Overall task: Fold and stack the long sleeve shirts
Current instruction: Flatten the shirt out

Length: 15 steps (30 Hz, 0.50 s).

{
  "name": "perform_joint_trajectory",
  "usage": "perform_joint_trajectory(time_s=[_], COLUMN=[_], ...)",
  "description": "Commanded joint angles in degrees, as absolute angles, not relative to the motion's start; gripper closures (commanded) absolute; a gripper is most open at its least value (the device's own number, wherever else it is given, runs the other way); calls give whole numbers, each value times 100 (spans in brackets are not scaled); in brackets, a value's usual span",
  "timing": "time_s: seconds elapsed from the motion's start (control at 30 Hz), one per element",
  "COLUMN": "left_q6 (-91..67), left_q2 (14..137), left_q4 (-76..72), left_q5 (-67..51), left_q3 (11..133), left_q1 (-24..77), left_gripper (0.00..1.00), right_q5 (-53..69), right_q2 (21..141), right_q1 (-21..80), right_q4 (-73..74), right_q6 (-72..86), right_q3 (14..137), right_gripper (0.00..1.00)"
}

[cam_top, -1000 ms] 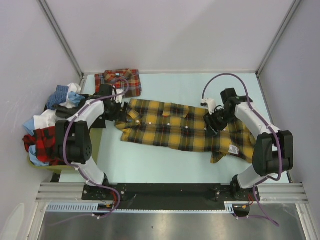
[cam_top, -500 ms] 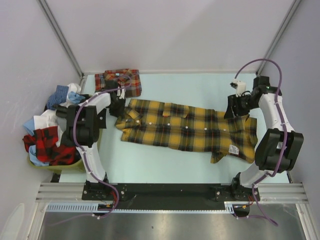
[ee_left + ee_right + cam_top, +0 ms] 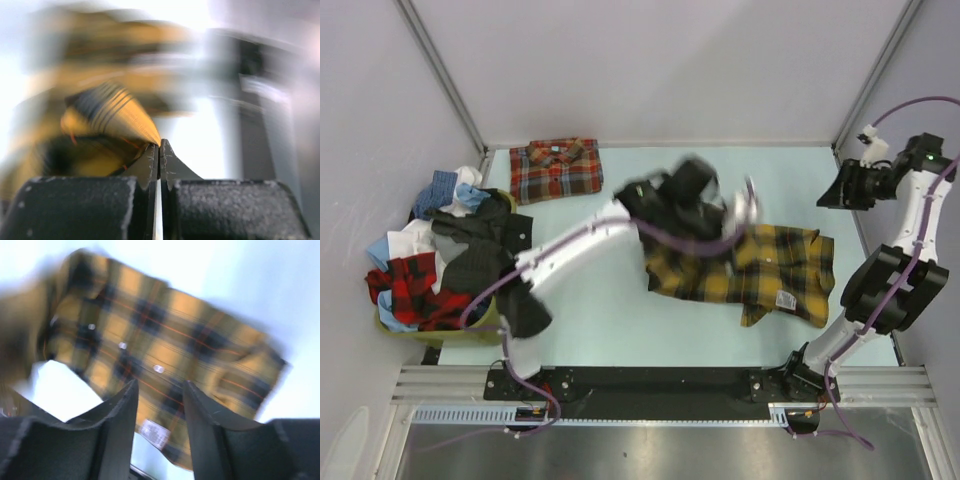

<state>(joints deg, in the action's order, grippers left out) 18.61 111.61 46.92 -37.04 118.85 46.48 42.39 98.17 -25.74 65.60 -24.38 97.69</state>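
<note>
— Where's the top camera?
— High over the 6 o'clock edge of the table (image 3: 590, 310), looking down on everything.
— And the wrists?
— Left sits tight against the yellow shirt (image 3: 107, 120). Right views it from farther off, at 2 o'clock. All three share that shirt.

The far shirt (image 3: 556, 168) lies on the table (image 3: 590, 310) in its far-left corner. The near shirt (image 3: 775, 275) lies on the table right of centre, well apart from the far shirt. A pile of garments (image 3: 415, 270) lies beside the table's left edge, in front of the far shirt. The left gripper (image 3: 159, 148) is at the near shirt's cloth, over its far-left part. The right gripper (image 3: 828, 192) is above the far-right corner, behind the near shirt and apart from it.
</note>
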Motion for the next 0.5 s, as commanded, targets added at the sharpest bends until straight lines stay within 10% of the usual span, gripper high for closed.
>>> perform_joint_trajectory(time_s=[0.0, 0.07, 0.1, 0.2, 0.47], left_q6=[3383, 3743, 3866, 3781, 1479], left_q2=[10012, 9906, 9905, 9617, 9352], left_q4=[6032, 6012, 6142, 5734, 3757], left_q5=[-4704, -4431, -4334, -4350, -4922], left_q3=[9805, 9037, 8957, 8667, 7586], left_q1=[5265, 5256, 5247, 4802, 2427], left_gripper=[100, 78, 45, 25, 27], right_q5=[4237, 4035, 3965, 3701, 3673], right_q2=[10133, 10064, 10020, 9809, 8825], right_q1=[-3032, -3006, -2901, -2550, -125], right_q4=[7786, 7971, 8006, 7963, 6953], right_q6=[-3101, -3304, -3479, -3629, -3226], right_q3=[10397, 10170, 10047, 9432, 7904], right_gripper=[52, 46, 45, 41, 46])
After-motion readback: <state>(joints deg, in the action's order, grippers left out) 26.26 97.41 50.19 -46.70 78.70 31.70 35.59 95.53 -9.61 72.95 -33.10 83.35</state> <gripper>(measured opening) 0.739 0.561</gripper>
